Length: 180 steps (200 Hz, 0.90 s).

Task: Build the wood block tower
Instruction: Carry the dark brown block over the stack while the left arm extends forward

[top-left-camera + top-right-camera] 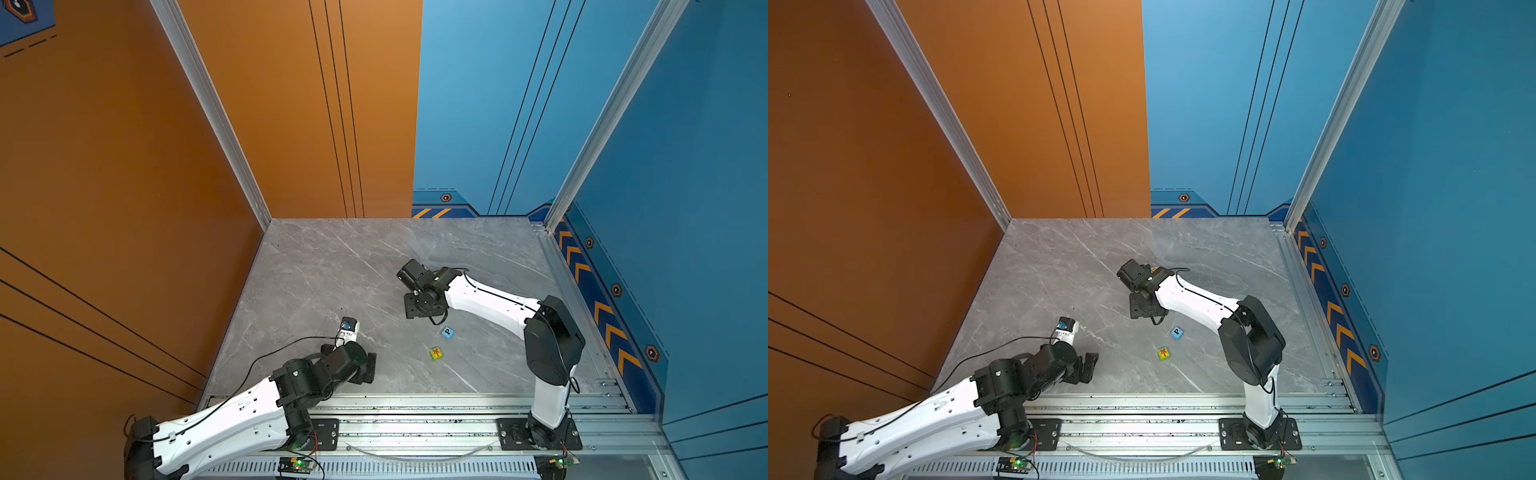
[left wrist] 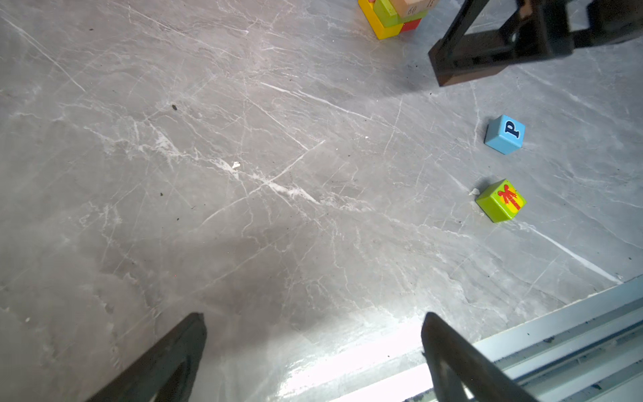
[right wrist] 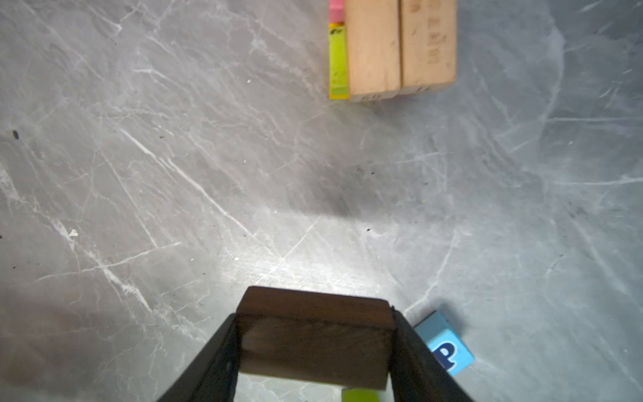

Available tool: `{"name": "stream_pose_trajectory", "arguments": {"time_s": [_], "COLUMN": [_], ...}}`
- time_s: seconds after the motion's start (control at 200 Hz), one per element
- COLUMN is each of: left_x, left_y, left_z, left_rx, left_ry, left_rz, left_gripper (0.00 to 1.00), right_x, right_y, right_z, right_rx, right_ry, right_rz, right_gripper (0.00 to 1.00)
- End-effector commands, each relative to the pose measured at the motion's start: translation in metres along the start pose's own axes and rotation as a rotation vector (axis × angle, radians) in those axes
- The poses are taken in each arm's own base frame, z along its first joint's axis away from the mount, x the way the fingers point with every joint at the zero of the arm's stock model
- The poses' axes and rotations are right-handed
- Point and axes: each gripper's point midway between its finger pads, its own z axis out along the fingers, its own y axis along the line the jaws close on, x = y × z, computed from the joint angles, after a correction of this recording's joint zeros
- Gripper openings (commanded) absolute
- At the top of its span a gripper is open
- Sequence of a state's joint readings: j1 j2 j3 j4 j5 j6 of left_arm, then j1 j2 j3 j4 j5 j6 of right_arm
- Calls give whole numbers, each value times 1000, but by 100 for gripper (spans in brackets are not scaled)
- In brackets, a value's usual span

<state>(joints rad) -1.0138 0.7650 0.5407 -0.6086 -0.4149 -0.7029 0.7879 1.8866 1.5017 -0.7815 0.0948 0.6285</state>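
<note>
**Right arm holds the dark brown block near the partly built tower**

The right end effector [image 3: 316,318] is clamped on the dark brown block [image 3: 313,344]. Its two black fingers press against the block's short ends, and the block lies crosswise between them. In the left wrist view the same block [image 2: 468,75] hangs in that grip close to the wood block tower [image 2: 393,17] but apart from it.

The tower stands on the grey marble-patterned bench [image 1: 332,270], toward the middle. Two tan blocks [image 3: 400,48] lie side by side on its top. Lime and pink edges show beneath them in the right wrist view, and yellow and red pieces show at the base in the left wrist view. In both top views the right arm's wrist covers nearly all of the tower.

Two cubes lie loose on the bench, nearer the front rail than the tower. The blue "P" cube [image 1: 447,332] sits just beside the right end effector, and the green cube [image 1: 435,353] with a red figure on it sits a little closer to the rail. The two cubes are near each other but not touching.

The left end effector [image 2: 313,327] is low over bare bench on the left, its fingers spread wide apart with nothing between them.
</note>
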Motion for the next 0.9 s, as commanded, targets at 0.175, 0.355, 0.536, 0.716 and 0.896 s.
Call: {"name": "stream_pose_trajectory", "arguments": {"time_s": [0.175,0.355,0.536,0.716,0.896], "left_x": [-38,-49,-56,-62,-66], "left_y": [-23,-27,-25,-22,-20], "left_z": [4,13,19,21,24], "left_rx": [36,25,12,11,13], "left_ry": [-21,-8,1,3,1], "left_rz": [9,13,2,-18,-31], "left_gripper": [98,98,98,98,98], "right_x": [-37,-60,-71,-87,-95], "right_y": [-23,-39,-43,-38,-35], "right_z": [-8,7,24,31,36], "right_rx": [45,52,53,40,32], "right_ry": [-21,-3,23,26,36], "right_rz": [-70,-59,-63,-79,-92], "right_gripper": [51,51,51,52,52]}}
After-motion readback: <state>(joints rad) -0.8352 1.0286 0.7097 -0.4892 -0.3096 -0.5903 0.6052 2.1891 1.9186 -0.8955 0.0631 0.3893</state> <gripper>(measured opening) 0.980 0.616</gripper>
